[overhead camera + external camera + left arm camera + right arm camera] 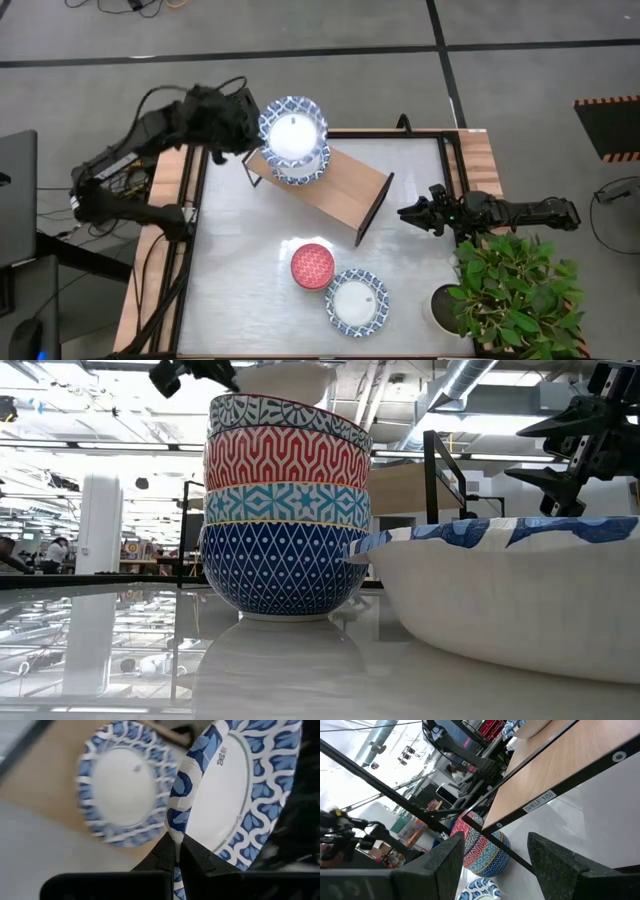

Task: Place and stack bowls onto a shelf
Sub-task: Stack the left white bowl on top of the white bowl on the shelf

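Note:
My left gripper [258,130] is over the far-left end of the light-wood shelf [345,188] and is shut on a wide white bowl with a blue patterned rim [293,128]. That bowl hangs just above a matching bowl [303,170] that rests on the shelf board. A stack of four patterned bowls and another white, blue-rimmed bowl [357,302] stand on the table near its front edge. My right gripper [405,213] waits open at the shelf's right end, touching nothing. My left gripper pinches the held bowl's rim [176,827] between its two fingers [165,857], one inside the bowl and one outside. It reaches in from the table's left. The bowl is lifted clear and tilted above the bowl on the shelf [122,790].
A potted green plant [510,285] stands at the table's near-right corner. In the low view the stack shows four differently patterned bowls [285,510] beside the white bowl [500,595]. Bare table lies between the shelf and these bowls.

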Available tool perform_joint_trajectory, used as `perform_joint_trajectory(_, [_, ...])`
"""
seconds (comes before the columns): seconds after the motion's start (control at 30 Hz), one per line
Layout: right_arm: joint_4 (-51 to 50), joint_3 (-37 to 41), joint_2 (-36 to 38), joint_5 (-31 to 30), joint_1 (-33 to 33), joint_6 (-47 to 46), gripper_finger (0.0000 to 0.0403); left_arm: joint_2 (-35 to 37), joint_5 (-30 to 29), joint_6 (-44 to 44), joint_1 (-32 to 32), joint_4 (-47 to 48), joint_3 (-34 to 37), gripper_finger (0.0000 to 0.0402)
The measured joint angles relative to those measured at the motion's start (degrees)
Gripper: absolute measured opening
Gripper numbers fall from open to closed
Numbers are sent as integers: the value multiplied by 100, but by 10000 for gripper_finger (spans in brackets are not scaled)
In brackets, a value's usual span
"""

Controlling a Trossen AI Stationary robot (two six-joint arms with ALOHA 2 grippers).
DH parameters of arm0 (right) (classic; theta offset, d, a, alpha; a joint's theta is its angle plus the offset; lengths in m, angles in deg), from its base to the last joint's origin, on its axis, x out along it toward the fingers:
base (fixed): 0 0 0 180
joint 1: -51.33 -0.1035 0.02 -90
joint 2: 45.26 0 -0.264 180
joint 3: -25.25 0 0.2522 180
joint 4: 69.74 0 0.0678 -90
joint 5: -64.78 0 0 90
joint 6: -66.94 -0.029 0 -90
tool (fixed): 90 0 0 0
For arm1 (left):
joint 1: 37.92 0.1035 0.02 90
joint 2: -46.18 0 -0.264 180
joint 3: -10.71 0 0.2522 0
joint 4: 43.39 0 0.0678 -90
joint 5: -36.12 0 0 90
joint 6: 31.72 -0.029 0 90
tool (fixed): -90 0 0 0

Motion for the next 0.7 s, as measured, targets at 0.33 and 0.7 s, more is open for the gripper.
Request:
perform_joint_trajectory(0.33, [-1, 0, 0, 1, 0, 0, 244, -1686, 762, -2741, 485, 1925, -1737, 0])
perform_joint_trajectory(0.7, [-1, 0, 0, 2, -2, -13, 244, -2612, 1013, -3830, 1039, 2061, -1973, 0])
